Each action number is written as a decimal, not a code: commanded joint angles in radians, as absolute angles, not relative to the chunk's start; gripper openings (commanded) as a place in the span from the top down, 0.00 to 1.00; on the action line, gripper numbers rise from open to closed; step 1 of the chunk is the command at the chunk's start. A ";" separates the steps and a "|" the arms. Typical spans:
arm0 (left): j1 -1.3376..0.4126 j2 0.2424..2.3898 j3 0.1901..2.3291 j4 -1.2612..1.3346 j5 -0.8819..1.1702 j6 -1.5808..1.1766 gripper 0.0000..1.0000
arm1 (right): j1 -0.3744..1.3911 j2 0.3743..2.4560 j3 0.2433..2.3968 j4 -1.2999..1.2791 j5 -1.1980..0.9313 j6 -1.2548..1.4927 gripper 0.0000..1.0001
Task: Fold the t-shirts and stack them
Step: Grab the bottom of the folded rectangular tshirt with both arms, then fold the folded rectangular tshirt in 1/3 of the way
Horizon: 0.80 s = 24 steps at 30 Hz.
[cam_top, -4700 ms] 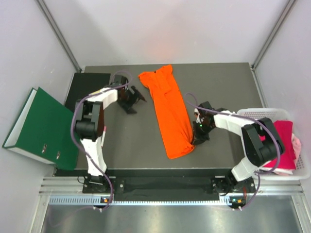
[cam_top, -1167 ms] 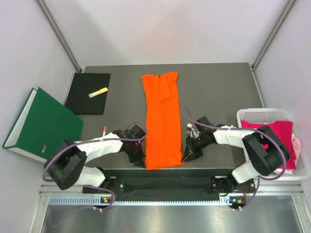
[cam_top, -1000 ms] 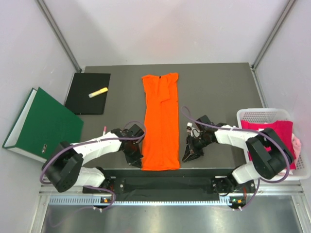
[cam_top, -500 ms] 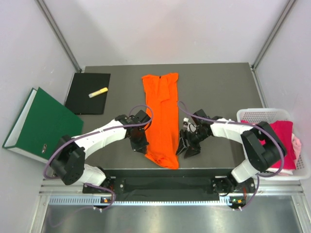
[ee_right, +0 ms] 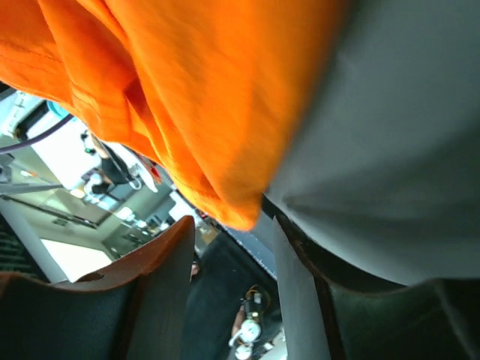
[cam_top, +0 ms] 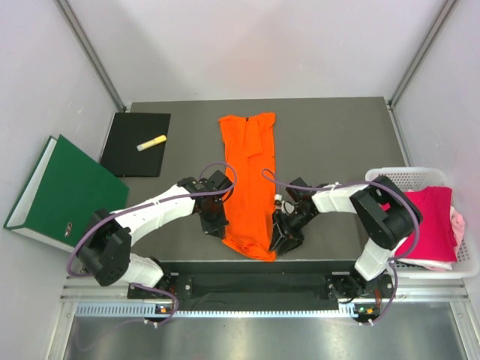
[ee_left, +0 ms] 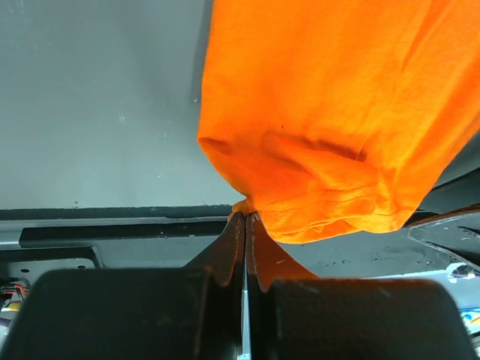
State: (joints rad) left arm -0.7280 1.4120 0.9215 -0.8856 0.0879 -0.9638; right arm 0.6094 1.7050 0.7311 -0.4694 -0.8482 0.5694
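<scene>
Orange cotton-like short-sleeved t-shirt [cam_top: 250, 172]: folded lengthwise into a narrow strip, lying mid-way across the dark grey table [cam_top: 337, 142], between the two arms.
Long axis: runs far to near; collar end points at the far edge and lies flat, hem end points at the arm bases.
Near end: raised off the table and bunched, sagging in soft folds between the grippers.
Left gripper [ee_left: 245, 221]: fingers pressed together, pinching the near-left hem corner.
Right gripper [ee_right: 229, 255]: fingers apart; near-right hem corner hangs just at their mouth, not clamped as far as the wrist view shows.
Handling, judged: light, limp, no stiffness; droops wherever unsupported, so one held corner lets the hem skew. Thin layers could slip from a shallow pinch.
Where to hold, judged: both near hem corners, biting through all layers at the stitched edge, then carry the hem toward the collar.
Other shirts: magenta t-shirt [cam_top: 435, 217] and pale pink t-shirt [cam_top: 457, 221] heaped in the white slotted plastic basket [cam_top: 397, 176], right of the table.
</scene>
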 commanded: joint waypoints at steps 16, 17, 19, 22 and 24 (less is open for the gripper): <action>-0.724 1.381 0.989 -0.992 0.009 -0.913 1.00 | 0.692 1.674 0.931 -0.549 -0.759 0.580 1.00; -0.724 1.384 1.005 -1.005 0.009 -0.901 1.00 | 0.690 1.671 0.951 -0.564 -0.752 0.577 1.00; -0.721 1.402 1.049 -1.014 -0.037 -0.885 1.00 | 0.686 1.667 1.004 -0.589 -0.730 0.560 1.00; -0.715 1.434 1.109 -1.032 -0.064 -0.859 1.00 | 0.669 1.677 1.067 -0.640 -0.701 0.534 1.00; -0.710 1.457 1.155 -1.034 -0.074 -0.836 1.00 | 0.652 1.683 1.095 -0.658 -0.690 0.523 1.00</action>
State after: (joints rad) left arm -0.7223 1.4204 1.0657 -0.9993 -0.0139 -0.8871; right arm 0.6750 1.7107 1.0203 -0.5907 -0.7361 0.5667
